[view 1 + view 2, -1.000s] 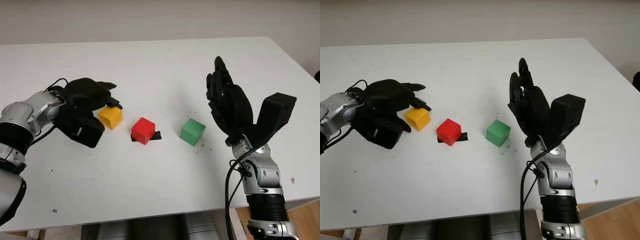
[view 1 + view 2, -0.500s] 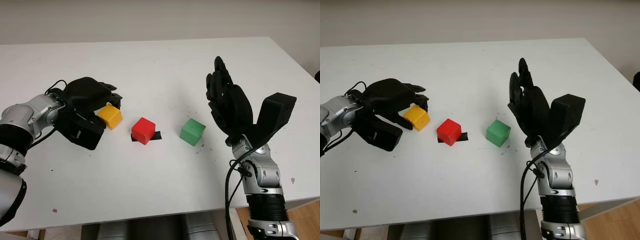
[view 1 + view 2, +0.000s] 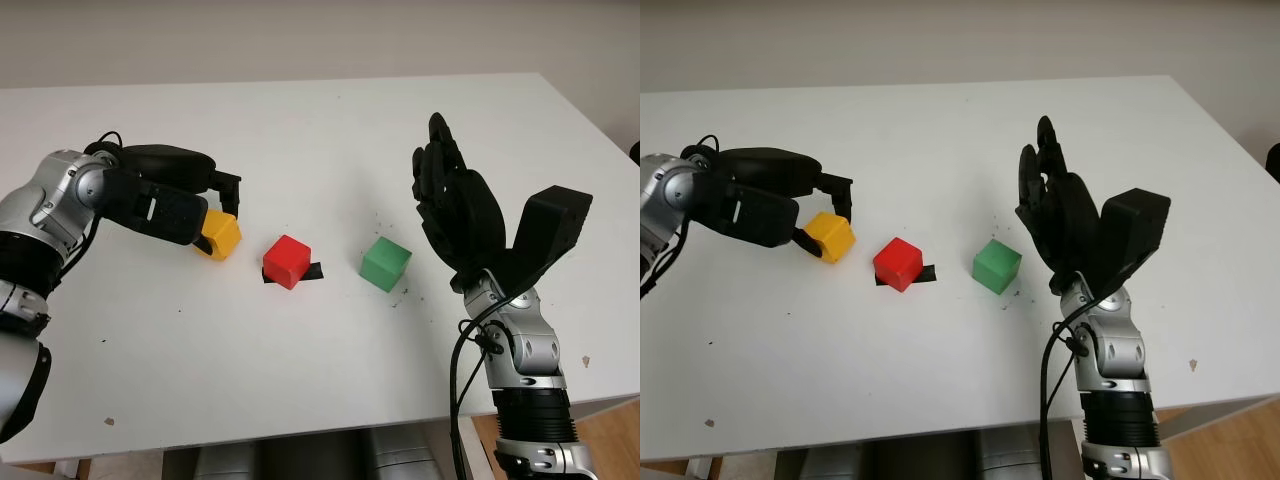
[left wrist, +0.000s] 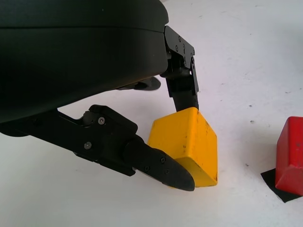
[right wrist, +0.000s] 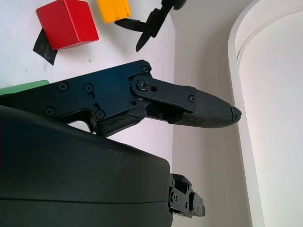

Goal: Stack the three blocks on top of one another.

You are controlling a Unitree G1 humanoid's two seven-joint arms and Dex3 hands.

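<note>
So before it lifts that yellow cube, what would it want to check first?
1. Left hand closed around the yellow block: ok, fingers sit against opposite sides of it in the left wrist view.
2. Yellow block sitting square in the grasp: not ok, it looks tilted.
3. Grip firm enough to lift: cannot tell.
4. Red block free to receive it: ok, nothing on top; it stands apart, on a scrap of black tape.
5. Green block out of the way: ok, it stands further right.
6. Right hand clear of the path: ok, open and raised to the right of the green block.
</note>
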